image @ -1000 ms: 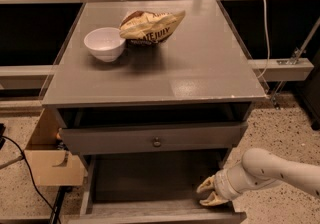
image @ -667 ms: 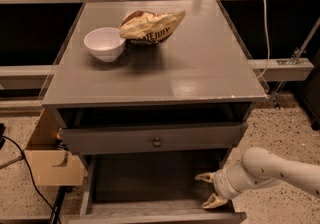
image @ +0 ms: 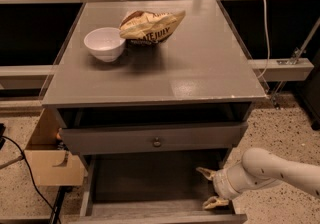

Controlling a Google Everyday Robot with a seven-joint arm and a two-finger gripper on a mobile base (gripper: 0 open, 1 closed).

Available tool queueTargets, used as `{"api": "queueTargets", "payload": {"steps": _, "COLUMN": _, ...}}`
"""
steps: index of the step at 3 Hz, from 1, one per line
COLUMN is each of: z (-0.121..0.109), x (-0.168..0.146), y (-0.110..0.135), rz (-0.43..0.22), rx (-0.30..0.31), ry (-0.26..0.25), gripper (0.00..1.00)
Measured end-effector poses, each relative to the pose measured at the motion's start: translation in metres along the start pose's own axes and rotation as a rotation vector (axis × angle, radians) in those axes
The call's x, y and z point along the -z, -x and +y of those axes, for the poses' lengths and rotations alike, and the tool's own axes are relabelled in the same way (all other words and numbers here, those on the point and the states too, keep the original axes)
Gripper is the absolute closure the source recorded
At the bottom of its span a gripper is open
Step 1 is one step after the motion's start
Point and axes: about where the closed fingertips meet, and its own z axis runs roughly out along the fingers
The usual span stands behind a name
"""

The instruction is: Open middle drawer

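- Compared with one second ago, the cream two-finger pincer has spread its fingers wide and grips nothing. The drawer itself did not shift.
- It hangs inside the right end of the grey flat-fronted middle drawer. This drawer is pulled far out below the upper grey drawer with the small round knob, and its front lies near the bottom edge of the view.
- I judge the opening nearly done, so the step now is to take the pincer away.
- To do it well, keep the fingers spread and lift out toward the right. Touch neither the front board nor the drawer above, so that nothing is pushed back in.
- On the grey counter a white round bowl and a crumpled yellowish bag rest just beside each other, well apart from the work.
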Motion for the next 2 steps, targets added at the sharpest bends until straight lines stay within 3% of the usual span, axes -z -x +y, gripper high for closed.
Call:
{"api": "queueTargets", "payload": {"steps": 1, "z": 0.0000, "x": 0.0000, "y": 0.0000, "rz": 0.000, "rx": 0.000, "ry": 0.000, "gripper": 0.15}}
{"api": "queueTargets", "payload": {"steps": 2, "z": 0.0000, "x": 0.0000, "y": 0.0000, "rz": 0.000, "rx": 0.000, "ry": 0.000, "gripper": 0.33}}
